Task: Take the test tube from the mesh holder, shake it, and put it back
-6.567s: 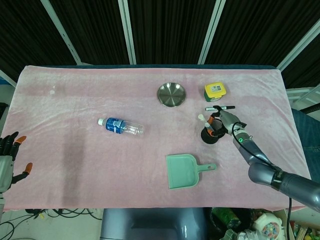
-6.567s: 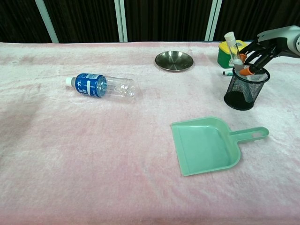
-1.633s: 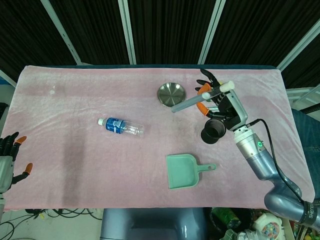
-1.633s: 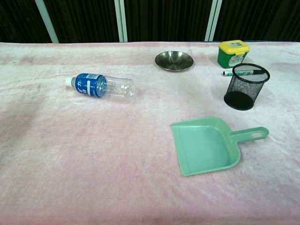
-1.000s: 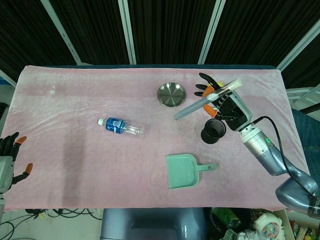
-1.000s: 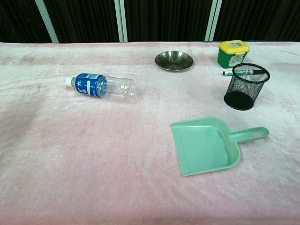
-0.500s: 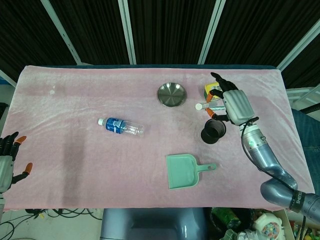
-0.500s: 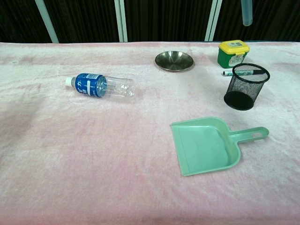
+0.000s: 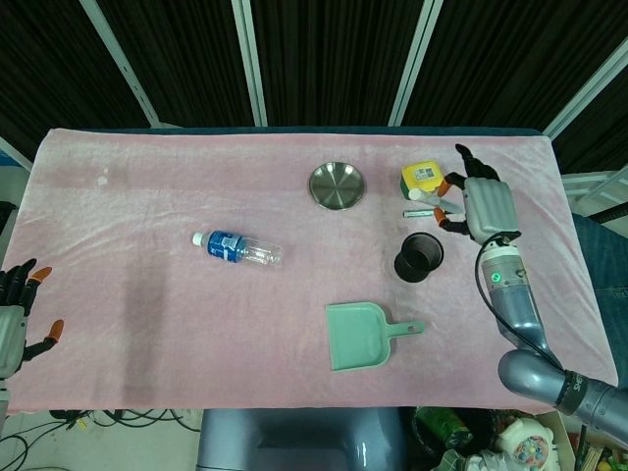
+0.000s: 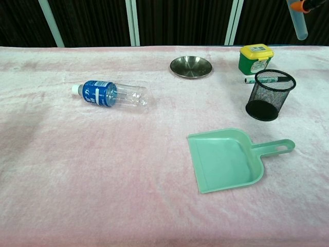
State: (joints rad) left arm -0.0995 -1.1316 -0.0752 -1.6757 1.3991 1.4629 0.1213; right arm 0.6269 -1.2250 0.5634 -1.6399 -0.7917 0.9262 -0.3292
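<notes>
Test tube (image 10: pixel 297 23) held by right hand (image 9: pixel 478 203), raised beside mesh holder (image 9: pixel 419 257).

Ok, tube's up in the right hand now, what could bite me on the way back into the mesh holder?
The test tube hangs high, right of the mesh holder, so a misaligned descent could catch the rim and tip the light holder. The right hand covers part of the tube in the head view, so aiming is hard. The marker and yellow-lidded box sit close behind; a low swing might knock them.

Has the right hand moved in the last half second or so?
Yes. In the head view the right hand, holding the test tube, shifted right, from above the mesh holder to beyond it.
</notes>
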